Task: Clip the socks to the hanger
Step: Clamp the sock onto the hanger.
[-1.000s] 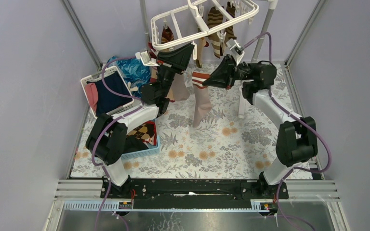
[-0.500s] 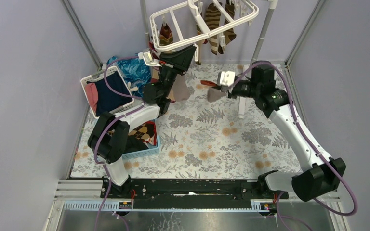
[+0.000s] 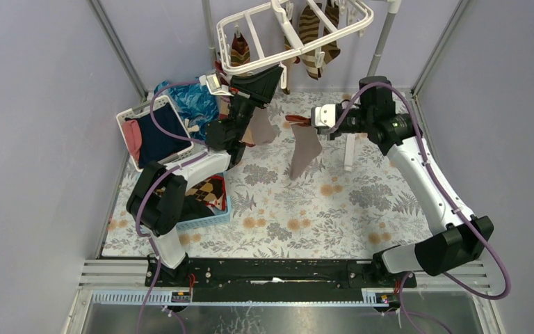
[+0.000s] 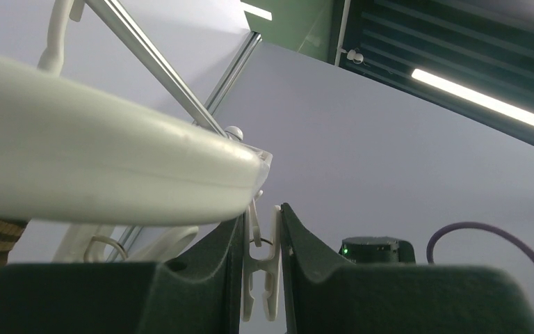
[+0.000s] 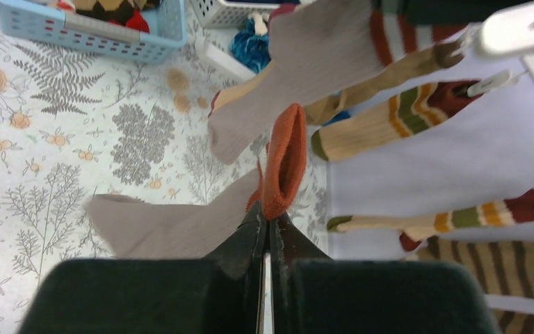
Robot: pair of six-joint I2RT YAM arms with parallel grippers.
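Both arms raised over the bench, both hands gripping.
Left arm reaches steeply up, left hand (image 3: 277,69) tilted upward, fingers (image 4: 205,268) squeezing a clip (image 4: 261,278). Right arm stretches forward, right hand (image 3: 311,120) pointing left, jaws pinched tight on a sock (image 5: 283,167).

A sock (image 3: 304,149) hangs from the right gripper (image 5: 265,221) over the surface (image 3: 320,209). To its left, the left gripper's (image 4: 261,216) jaws pinch a clip (image 4: 264,278) under the hanger (image 3: 250,66). Farther left, a laundry basket (image 3: 126,115) stands behind a smaller basket (image 3: 212,214).
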